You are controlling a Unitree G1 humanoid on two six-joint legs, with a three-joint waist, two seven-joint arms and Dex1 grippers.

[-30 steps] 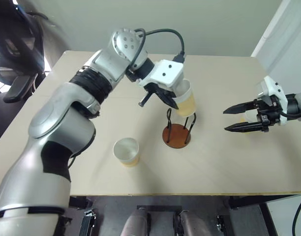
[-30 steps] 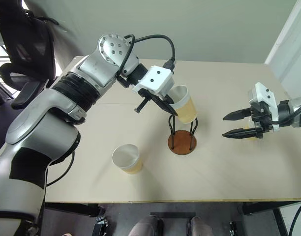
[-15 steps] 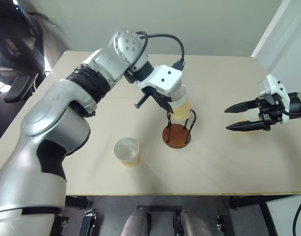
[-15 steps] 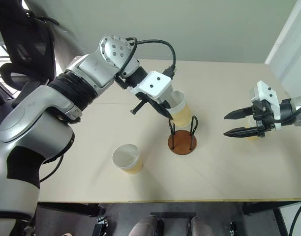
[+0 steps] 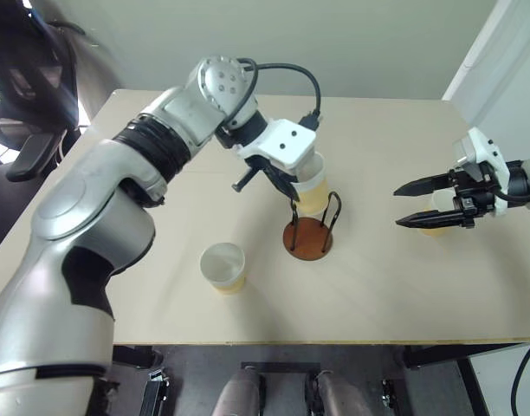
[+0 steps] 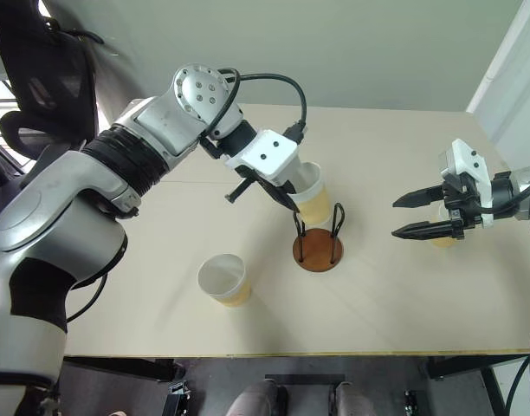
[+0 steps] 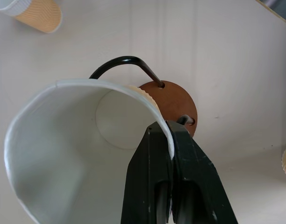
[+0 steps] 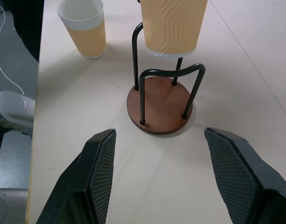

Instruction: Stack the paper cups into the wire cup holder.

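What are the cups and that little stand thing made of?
The cups look like paper: matte white inside, with a wavy embossed tan sleeve outside. The stand's base seems to be wood or fibreboard, a flat reddish-brown disc with a dull finish. Its loops look like bent metal wire, black and slightly glossy, probably painted or coated.

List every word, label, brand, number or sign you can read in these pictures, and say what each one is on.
None: no readable text.
Held paper cup: wavy embossed ribbing, no print.
Standing paper cup: plain tan band, white rim, no lettering.
Wire cup holder: bare reddish-brown base, no label.
Left claw and right claw: plain black fingers, no marking.
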